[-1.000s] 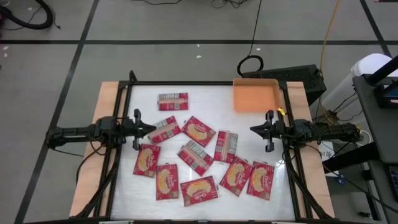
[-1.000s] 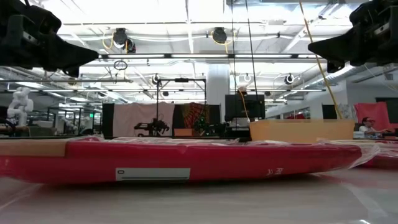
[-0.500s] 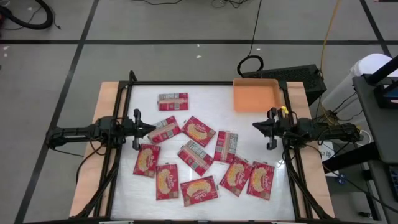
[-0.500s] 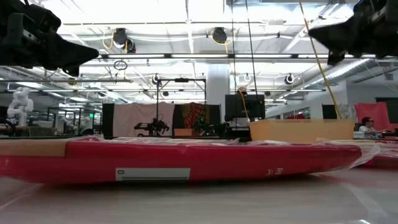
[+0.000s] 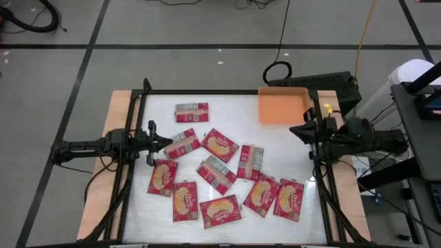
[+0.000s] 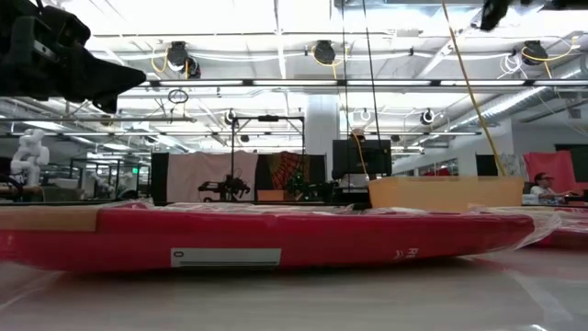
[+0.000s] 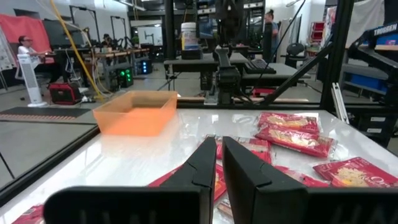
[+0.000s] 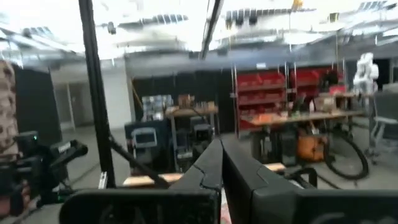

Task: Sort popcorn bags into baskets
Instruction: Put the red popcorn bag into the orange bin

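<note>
The right tool (image 5: 304, 131) has pulled back toward the counter's (image 5: 227, 103) right edge and risen out of the low view, fingers pressed together, holding nothing. The orange tray (image 5: 282, 105) lies just beyond it. The left tool (image 5: 167, 143), nearly closed and empty, hovers beside the nearest popcorn bags (image 5: 219, 172), unchanged.

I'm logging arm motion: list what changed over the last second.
The right gripper, shut and empty, pulled back toward the table's right edge, swung toward the orange tray and rose. Nothing was grasped or released. The left gripper, the popcorn bags and the tray stayed put.
</note>
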